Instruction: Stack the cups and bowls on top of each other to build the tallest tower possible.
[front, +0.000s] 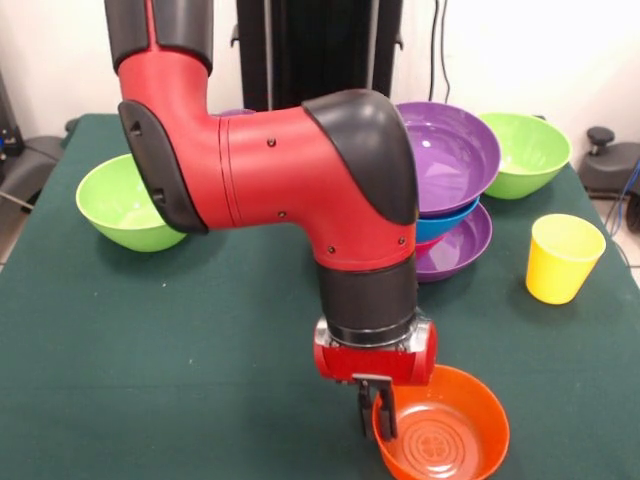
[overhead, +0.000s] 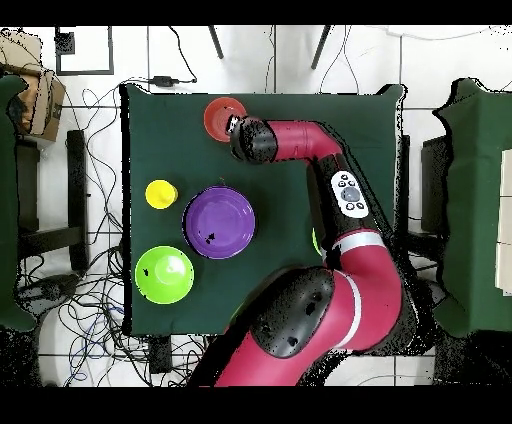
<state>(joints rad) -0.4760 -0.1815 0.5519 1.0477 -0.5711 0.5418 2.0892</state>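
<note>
My gripper (front: 375, 412) is at the table's front edge, its two fingers astride the left rim of the small orange bowl (front: 440, 432), shut on it. In the overhead view the gripper (overhead: 233, 127) meets the bowl (overhead: 222, 117) at the top edge of the table. The tower (front: 450, 215) stands at the back right: a wide purple bowl at the base, a blue bowl (front: 452, 219), and a second wide purple bowl (front: 452, 150) on top. The yellow cup (front: 563, 257) stands upright to its right. The purple cup and the small translucent blue bowl are hidden.
One lime green bowl (front: 122, 205) sits at the left behind my arm, another (front: 527, 152) at the back right beside the tower. In the overhead view the tower (overhead: 219, 222), yellow cup (overhead: 161, 194) and a green bowl (overhead: 165, 274) cluster at the left.
</note>
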